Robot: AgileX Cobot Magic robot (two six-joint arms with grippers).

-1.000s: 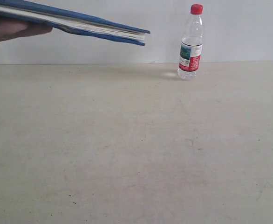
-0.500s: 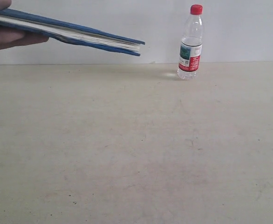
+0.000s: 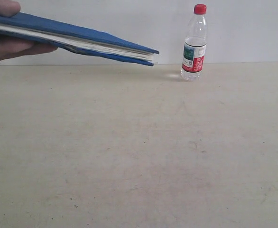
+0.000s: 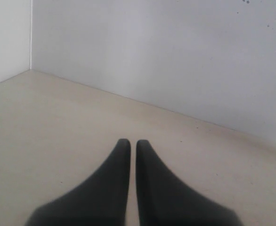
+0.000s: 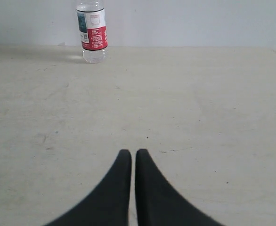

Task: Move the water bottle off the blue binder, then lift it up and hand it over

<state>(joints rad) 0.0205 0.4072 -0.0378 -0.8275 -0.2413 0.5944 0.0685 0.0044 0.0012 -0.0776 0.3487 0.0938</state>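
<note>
The water bottle [image 3: 195, 42] stands upright on the table at the back right, clear with a red cap and a red, white and green label; its lower part also shows in the right wrist view [image 5: 92, 32]. A person's hand [image 3: 6, 45] holds the blue binder [image 3: 77, 38] in the air at the upper left, tilted down toward the bottle and apart from it. My left gripper [image 4: 129, 143] is shut over bare table. My right gripper [image 5: 129, 153] is shut too, well short of the bottle. Neither gripper shows in the exterior view.
A beige table [image 3: 139, 152] runs back to a white wall [image 3: 253, 28]. In the left wrist view a wall corner [image 4: 31, 35] stands beyond the table.
The hand has brought the blue binder lower and further right, toward the bottle. The bottle has not moved.
</note>
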